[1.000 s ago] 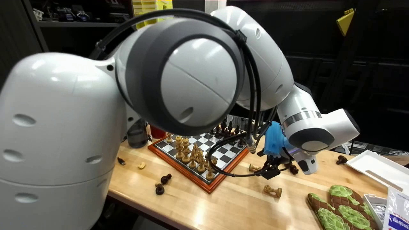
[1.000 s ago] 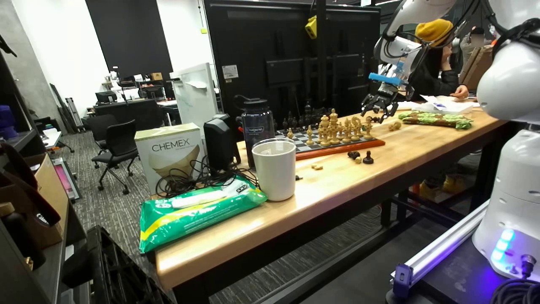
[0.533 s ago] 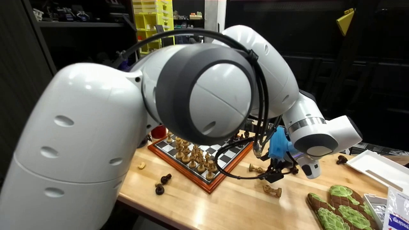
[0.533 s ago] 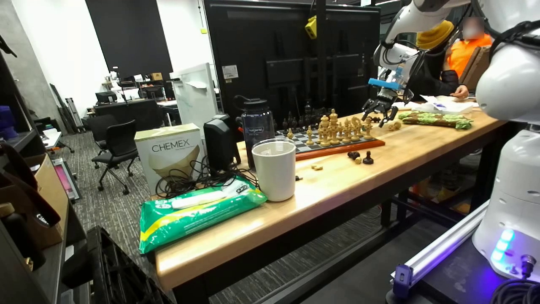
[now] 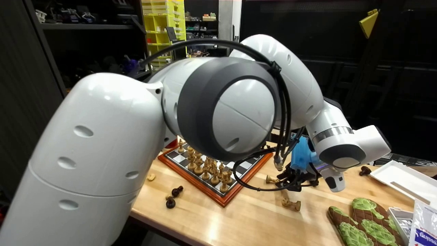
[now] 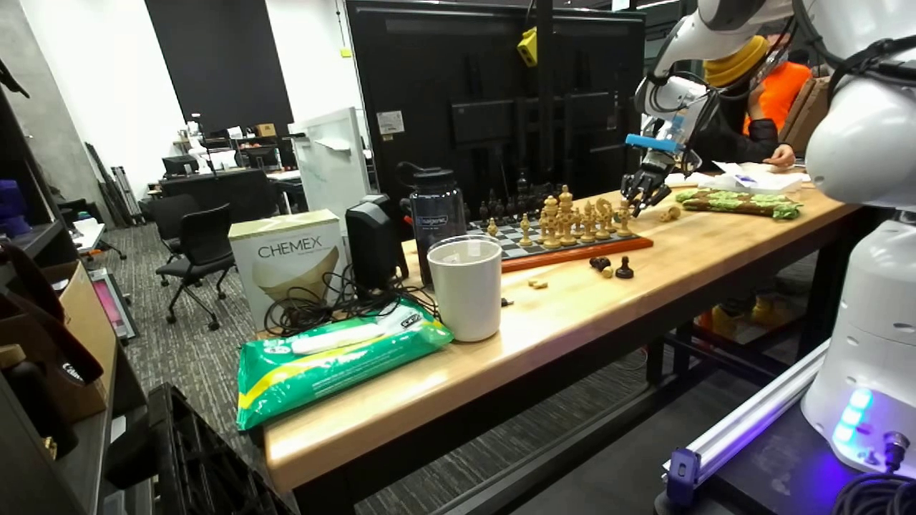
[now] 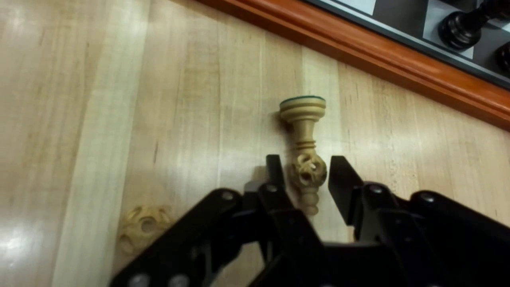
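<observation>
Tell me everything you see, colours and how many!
Lying chess piece: one, pale, at tool
Other loose pieces: several, pale or dark, on table
Chessboard: one, black and white, on table
Standing pieces: many, pale and dark, on chessboard
Cup: one, white, on table
Bottle: one, dark, near cup
Packet: one, green, near cup
Chemex box: one, white, near packet
Mitt: one, green-brown, on table
Tray: one, white, near mitt
Table: one, tan, under chessboard
People: two, mixed colours, background
Arm: one, white, over table
Tool: one, black, open beside chessboard

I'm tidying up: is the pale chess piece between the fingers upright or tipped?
Tipped: the wrist view shows the chess piece lying along the table, base toward the board.
</observation>
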Available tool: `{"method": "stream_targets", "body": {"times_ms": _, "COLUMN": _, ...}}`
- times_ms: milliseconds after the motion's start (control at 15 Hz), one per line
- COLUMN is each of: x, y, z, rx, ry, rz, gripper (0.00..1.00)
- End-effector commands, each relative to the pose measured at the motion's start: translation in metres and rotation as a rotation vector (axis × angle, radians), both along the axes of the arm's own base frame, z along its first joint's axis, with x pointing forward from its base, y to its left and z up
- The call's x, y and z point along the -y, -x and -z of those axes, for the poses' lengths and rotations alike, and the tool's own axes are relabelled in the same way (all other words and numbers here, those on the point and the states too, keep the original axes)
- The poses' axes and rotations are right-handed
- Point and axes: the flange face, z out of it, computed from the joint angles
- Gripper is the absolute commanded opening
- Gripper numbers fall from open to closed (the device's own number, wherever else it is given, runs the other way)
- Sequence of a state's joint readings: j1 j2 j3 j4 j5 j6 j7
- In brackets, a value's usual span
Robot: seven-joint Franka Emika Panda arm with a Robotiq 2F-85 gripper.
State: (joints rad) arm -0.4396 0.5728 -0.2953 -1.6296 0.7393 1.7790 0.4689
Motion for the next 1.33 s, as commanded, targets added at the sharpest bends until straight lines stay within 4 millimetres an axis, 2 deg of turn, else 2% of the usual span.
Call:
{"method": "stream_targets", "body": {"times_ms": 0, "x": 0.006, "y": 0.001, "z": -0.005, "rx": 0.003, "ry": -0.034, "rz": 0.02, "gripper": 0.06}}
{"method": "stream_targets", "body": {"times_ms": 67, "x": 0.006, "y": 0.002, "z": -0.005, "rx": 0.008, "ry": -0.031, "rz": 0.015, "gripper": 0.01}}
{"method": "stream_targets", "body": {"times_ms": 200, "x": 0.006, "y": 0.005, "z": -0.009, "rx": 0.022, "ry": -0.018, "rz": 0.008, "gripper": 0.05}}
{"method": "stream_targets", "body": {"times_ms": 467, "x": -0.001, "y": 0.011, "z": -0.021, "rx": 0.045, "ry": 0.028, "rz": -0.019, "gripper": 0.05}}
{"method": "stream_targets", "body": {"times_ms": 667, "x": -0.014, "y": 0.014, "z": -0.034, "rx": 0.062, "ry": 0.091, "rz": -0.06, "gripper": 0.05}}
{"method": "stream_targets", "body": {"times_ms": 867, "x": -0.035, "y": 0.017, "z": -0.047, "rx": 0.061, "ry": 0.192, "rz": -0.103, "gripper": 0.05}}
{"method": "stream_targets", "body": {"times_ms": 1267, "x": -0.098, "y": 0.022, "z": -0.07, "rx": 0.058, "ry": 0.516, "rz": -0.217, "gripper": 0.05}}
